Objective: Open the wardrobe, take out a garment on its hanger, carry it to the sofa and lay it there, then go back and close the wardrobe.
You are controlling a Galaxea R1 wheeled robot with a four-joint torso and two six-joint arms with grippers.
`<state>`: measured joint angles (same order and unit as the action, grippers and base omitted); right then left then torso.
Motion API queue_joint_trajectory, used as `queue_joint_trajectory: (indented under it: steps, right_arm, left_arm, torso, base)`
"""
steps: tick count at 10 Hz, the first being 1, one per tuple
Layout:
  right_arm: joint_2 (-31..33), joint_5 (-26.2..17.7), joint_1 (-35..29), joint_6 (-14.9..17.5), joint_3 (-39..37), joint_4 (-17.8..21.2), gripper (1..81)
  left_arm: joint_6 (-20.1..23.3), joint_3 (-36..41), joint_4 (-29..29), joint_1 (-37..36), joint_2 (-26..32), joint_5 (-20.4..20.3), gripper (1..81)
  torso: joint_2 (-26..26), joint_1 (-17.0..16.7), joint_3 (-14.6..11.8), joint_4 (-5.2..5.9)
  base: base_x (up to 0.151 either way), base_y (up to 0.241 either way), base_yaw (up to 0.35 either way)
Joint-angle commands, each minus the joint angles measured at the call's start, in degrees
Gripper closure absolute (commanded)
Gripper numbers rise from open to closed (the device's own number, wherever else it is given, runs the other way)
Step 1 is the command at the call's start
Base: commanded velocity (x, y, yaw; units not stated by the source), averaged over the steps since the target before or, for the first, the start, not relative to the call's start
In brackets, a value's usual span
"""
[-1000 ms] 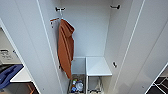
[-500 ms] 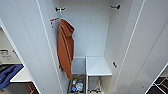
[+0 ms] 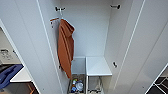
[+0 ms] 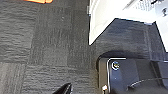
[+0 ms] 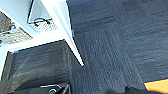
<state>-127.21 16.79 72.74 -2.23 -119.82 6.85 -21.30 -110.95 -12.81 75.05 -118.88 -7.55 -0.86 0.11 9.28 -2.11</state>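
The wardrobe [image 3: 87, 32] stands right in front of me with both white doors swung wide, the left door [image 3: 25, 40] and the right door [image 3: 150, 50]. Inside, an orange-rust hooded garment [image 3: 65, 46] hangs at the left on a hanger. The black garment is hidden from me. A bright blue shape [image 3: 7, 75] at the lower left edge may be the sofa. My left gripper [image 4: 63, 89] and right gripper [image 5: 100, 92] hang low over dark carpet, with nothing seen in them.
A white shelf box [image 3: 97, 66] sits low in the wardrobe, with wire baskets [image 3: 76, 86] of small items beside and under it. A white tabletop [image 3: 21, 76] lies left of the left door. The door's bottom edge [image 5: 72, 42] crosses the carpet near my right arm.
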Motion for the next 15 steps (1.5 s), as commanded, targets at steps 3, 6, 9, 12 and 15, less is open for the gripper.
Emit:
queue_joint_trajectory:
  steps: [3, 6, 9, 12, 15]
  right_arm:
    - [10.3, -9.1, -21.4, -2.4, -9.1, 1.8, 1.0]
    - [9.6, -14.5, -29.9, -2.4, -15.3, 1.4, 1.0]
    - [9.0, -21.2, -38.9, -2.5, -15.2, 5.4, 1.0]
    - [8.7, -26.3, -42.7, -2.5, -8.2, 15.2, 1.0]
    - [11.8, -29.4, -44.0, -2.4, 6.5, 27.5, 1.0]
  left_arm:
    - [-5.1, 1.3, 2.7, -22.9, 15.4, 1.4, 1.0]
    - [-5.2, -0.4, 2.4, -33.4, 15.4, 11.1, 1.0]
    - [-5.2, -0.5, 3.1, -43.7, 12.3, 20.8, 1.0]
    - [-5.2, 2.9, 8.7, -48.9, 8.8, 24.2, 1.0]
    - [-5.2, 12.3, 16.7, -52.2, 7.4, 26.0, 1.0]
  torso:
    - [0.0, 0.0, 0.0, 0.0]
    - [0.1, 0.0, 0.1, 0.0]
    - [0.1, 0.1, 0.1, 0.0]
    - [0.1, 0.1, 0.2, 0.0]
    - [0.2, 0.2, 0.2, 0.0]
  base:
    - [0.0, 0.0, 0.0]
    - [0.0, 0.0, 0.0]
    - [0.0, 0.0, 0.0]
    - [0.0, 0.0, 0.0]
    - [0.0, 0.0, 0.0]
